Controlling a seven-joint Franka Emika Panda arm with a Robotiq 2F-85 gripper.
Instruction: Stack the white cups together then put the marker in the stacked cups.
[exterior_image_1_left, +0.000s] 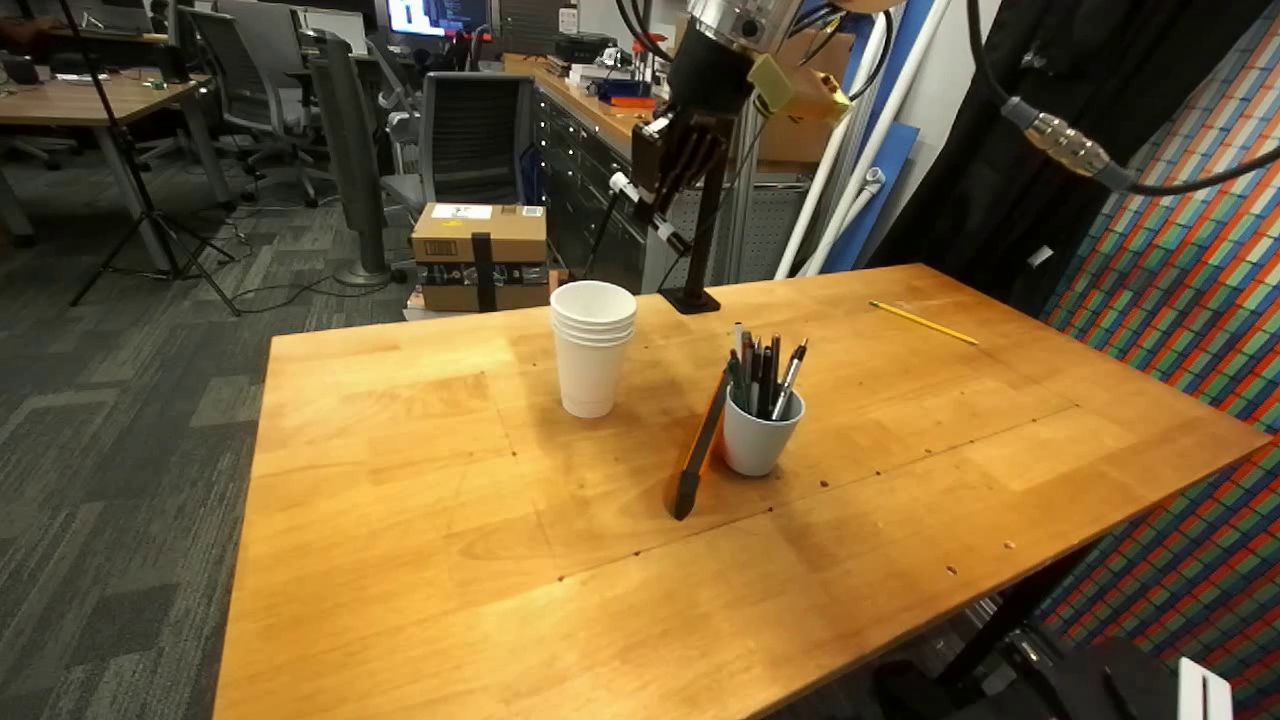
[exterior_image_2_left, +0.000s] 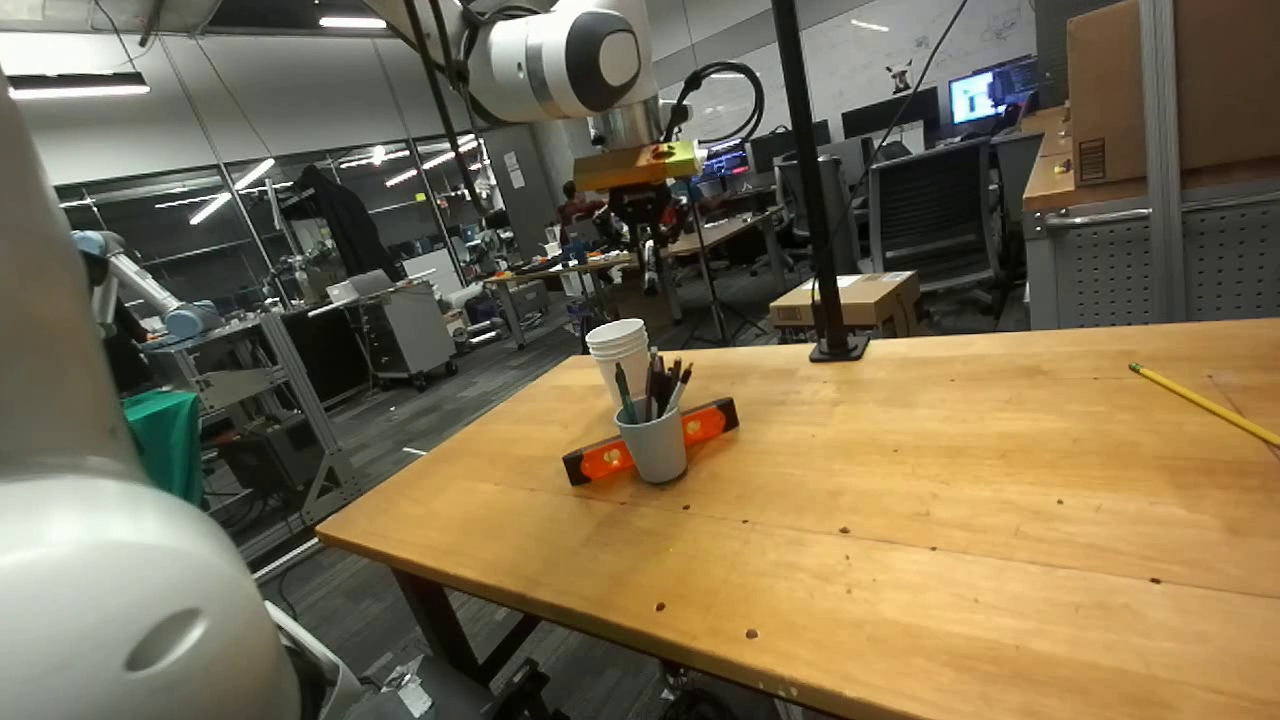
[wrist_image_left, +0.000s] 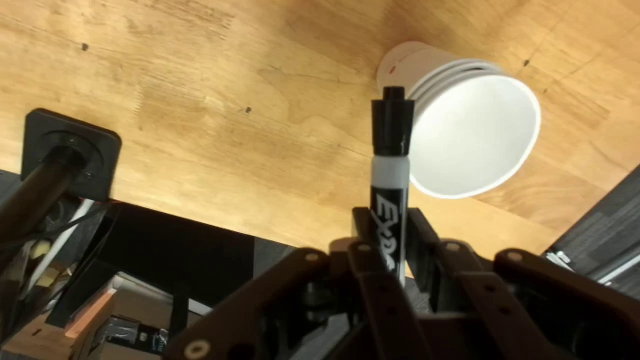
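The stacked cups (exterior_image_1_left: 588, 375) stand upright and nested on the table, with several rims showing; they also show in an exterior view (exterior_image_2_left: 615, 347), partly behind the pen cup. In the wrist view the stacked cups (wrist_image_left: 470, 135) have their open mouth toward the camera. My gripper (wrist_image_left: 389, 217) is shut on the marker (wrist_image_left: 390, 172), a black and white Expo marker whose black cap end points away from the fingers. In an exterior view the gripper (exterior_image_1_left: 648, 205) holds the marker (exterior_image_1_left: 668, 236) tilted, cap end lower, above and apart from the cups. The gripper also shows in an exterior view (exterior_image_2_left: 648, 255).
A pale grey-blue cup with pens (exterior_image_1_left: 757, 440) stands near the stack, beside an orange and black level (exterior_image_1_left: 700, 450). A black post with a square base (exterior_image_1_left: 690, 300) stands at the table's edge. A yellow pencil (exterior_image_1_left: 925, 322) lies on the wooden table (exterior_image_1_left: 420, 520).
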